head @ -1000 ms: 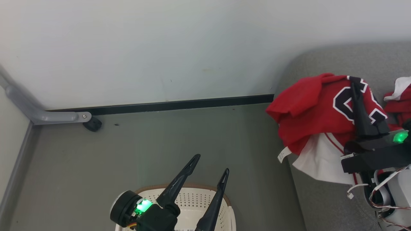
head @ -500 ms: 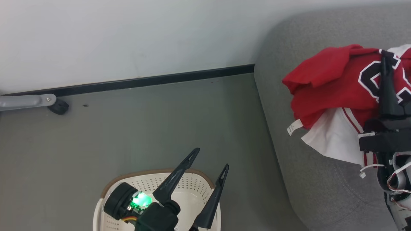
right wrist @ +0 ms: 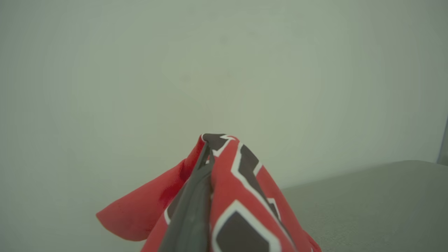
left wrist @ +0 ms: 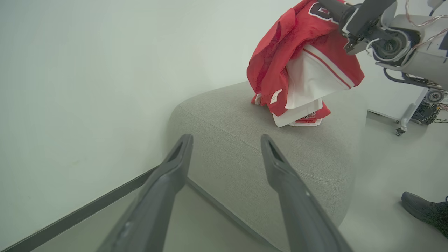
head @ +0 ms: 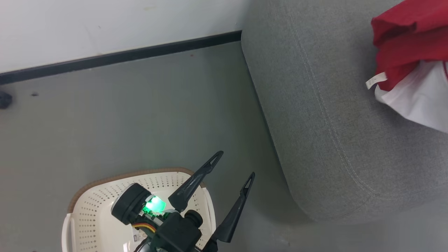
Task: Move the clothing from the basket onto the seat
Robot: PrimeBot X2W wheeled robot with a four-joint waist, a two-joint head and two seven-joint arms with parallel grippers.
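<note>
Clothing (head: 402, 45): a red garment with a white panel and a small white tag (head: 375, 79) is seen at the upper right of the head view, over the seat (head: 332, 122). In the left wrist view it hangs at the upper right from the right gripper (right wrist: 206, 154), draped down toward more red and white clothing lying on the seat top. Whether the hanging hem touches that pile cannot be told. In the right wrist view, red fabric with black, white-edged lettering is pinched between the 2 fingers, which are pressed together on it at bottom centre.

The seat is grey with stitched seams and a rounded corner, and fills the right half of the head view, against the wall (head: 105, 24).

The basket (head: 133, 174) is seen at the lower left of the head view, on the floor (head: 140, 115), well apart from the seat. Its brown rim and perforated white walls are visible.

The left gripper (head: 236, 163) is placed over the basket's right side at bottom centre. Its 2 fingers are spread wide with nothing between them, tips aimed toward the seat corner.

A black baseboard (head: 122, 56) runs along the wall foot at the upper left. A dark shoe (left wrist: 423, 210) is seen at the lower right of the left wrist view, on the floor.
</note>
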